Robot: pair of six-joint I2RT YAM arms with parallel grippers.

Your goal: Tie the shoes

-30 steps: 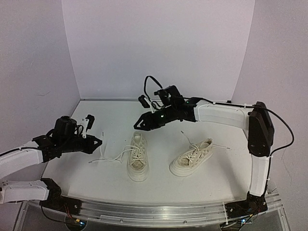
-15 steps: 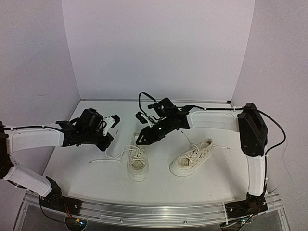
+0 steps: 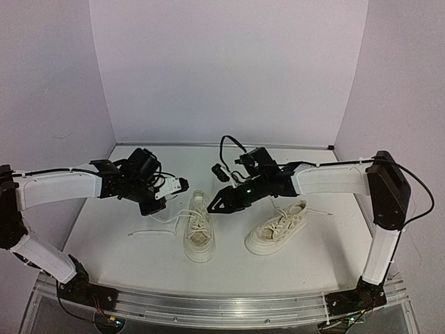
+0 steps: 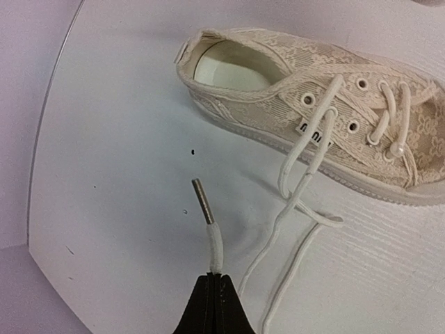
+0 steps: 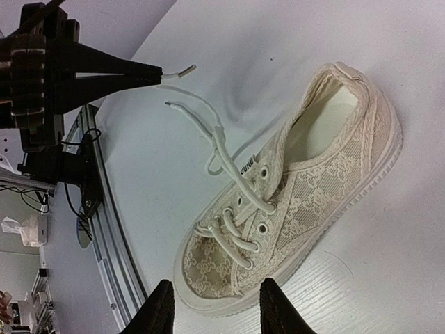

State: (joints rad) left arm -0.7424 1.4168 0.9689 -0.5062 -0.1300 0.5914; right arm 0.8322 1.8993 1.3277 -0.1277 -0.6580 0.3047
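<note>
Left wrist: left hand point(image 4: 214, 278) pinches a lace end point(image 4: 215, 243) beside shoe point(image 4: 278, 104).

In the left wrist view the left shoe point(image 4: 313, 118) loses its toe at the right edge. Beside it, the lace point(image 4: 212, 240) vanishes into the left hand point(image 4: 214, 278) — itself cut off below. The right hand point(image 5: 217, 289) shows fingertips only.

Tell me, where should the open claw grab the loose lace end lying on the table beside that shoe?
Probably just behind its stiff tip, coming straight down from above. The loose lace end lies flat on the table, clear of the shoe, so the right claw could straddle it crosswise. The left claw pinches the other end.
</note>
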